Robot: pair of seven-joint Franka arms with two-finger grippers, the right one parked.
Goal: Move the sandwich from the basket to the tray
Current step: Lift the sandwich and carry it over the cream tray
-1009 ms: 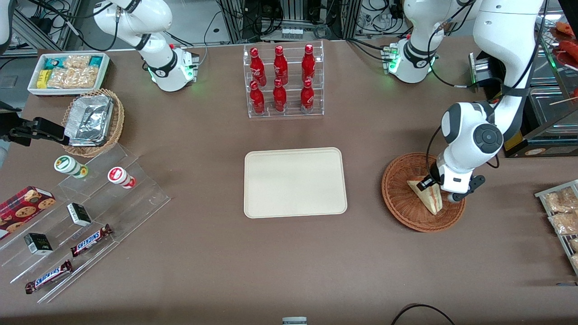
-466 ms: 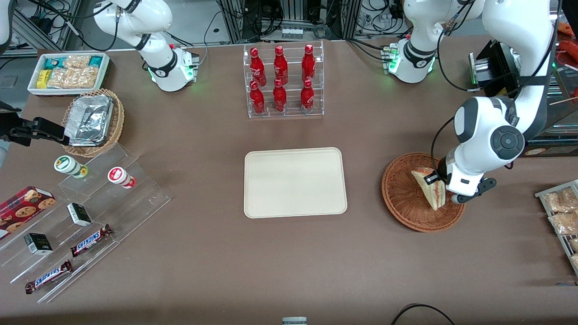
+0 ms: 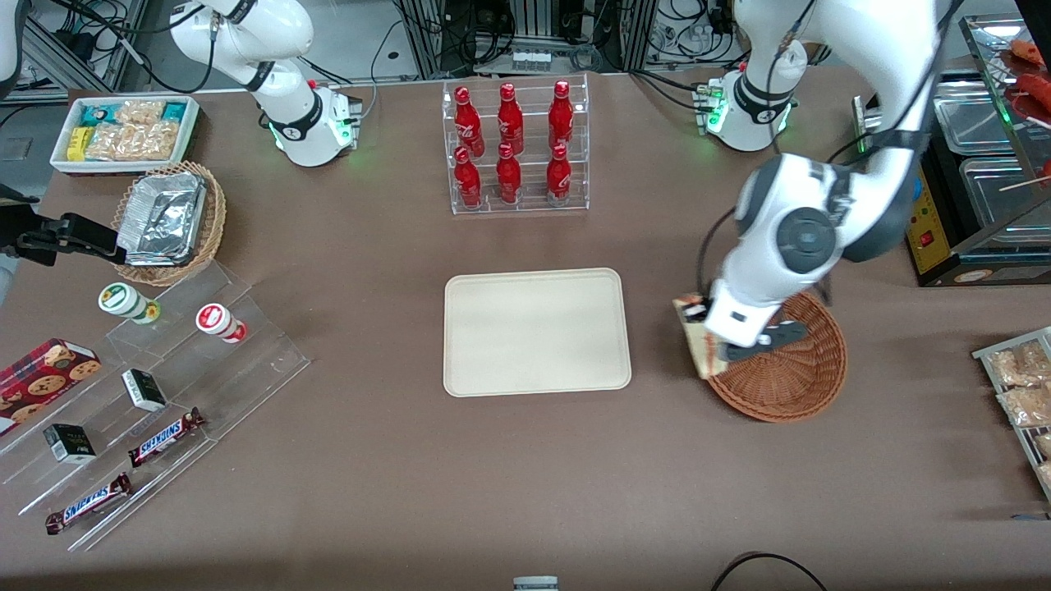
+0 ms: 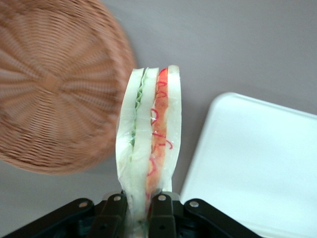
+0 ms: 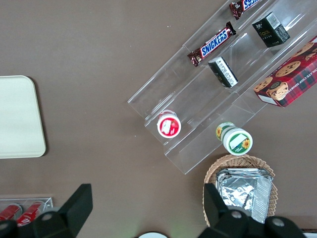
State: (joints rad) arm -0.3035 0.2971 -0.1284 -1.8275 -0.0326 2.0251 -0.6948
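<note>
Claw (image 4: 139, 206) grips sandwich (image 4: 148, 144) over basket (image 3: 788, 373) rim; SNICKERS bars (image 3: 164, 437) far off.

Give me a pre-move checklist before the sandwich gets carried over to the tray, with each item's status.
1. Grip: the left arm's hand is shut on the triangular pale-bread sandwich: ok.
2. Sandwich lifted out of the round reddish-brown wicker basket, hanging over its rim toward the tray: ok.
3. Sandwich intact, layers together: ok.
4. Flat cream-beige rectangular tray has nothing on it: ok.
5. Bare brown table between basket and tray, no obstacle: ok.
6. Height enough to pass over the tray's rim: cannot tell.
</note>
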